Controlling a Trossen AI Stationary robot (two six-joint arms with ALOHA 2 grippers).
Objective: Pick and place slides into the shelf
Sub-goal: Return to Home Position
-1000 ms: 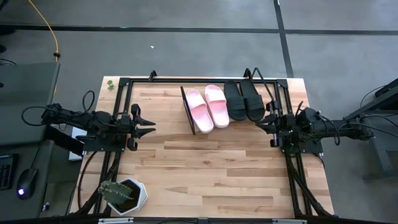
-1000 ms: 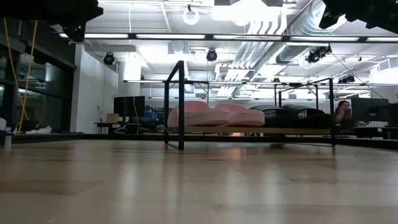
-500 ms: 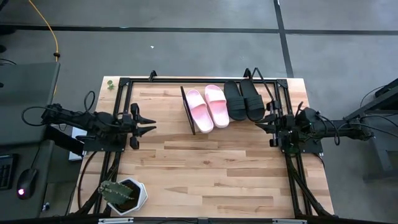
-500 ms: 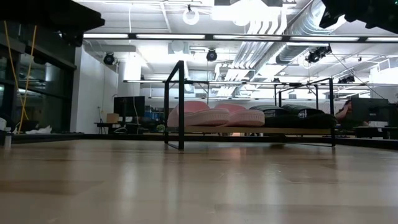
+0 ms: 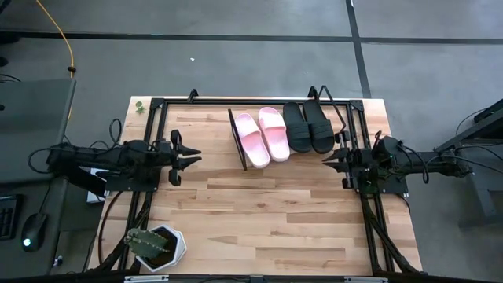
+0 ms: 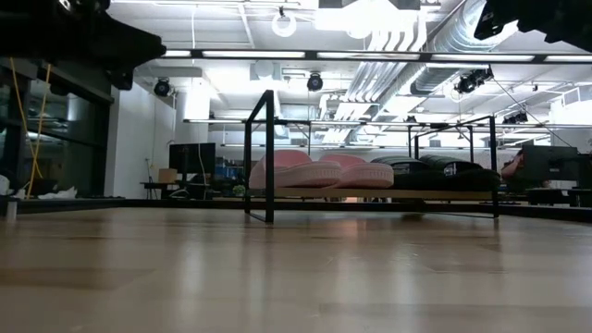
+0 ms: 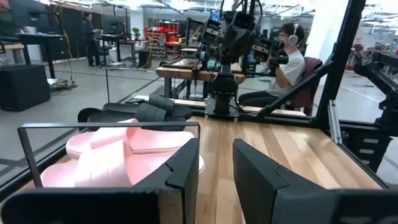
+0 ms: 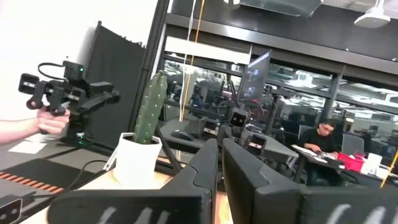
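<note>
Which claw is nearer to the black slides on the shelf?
Right. The right claw hovers by the shelf's right end, close to the black slides; the left claw sits across the table, past the pink slides.

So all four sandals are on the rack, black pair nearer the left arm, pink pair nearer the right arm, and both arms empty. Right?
Not quite: the pairs are swapped. The high view shows the pink slides nearer the left arm, the black slides nearer the right. All four lie on the shelf; left gripper and right gripper hold nothing.
</note>
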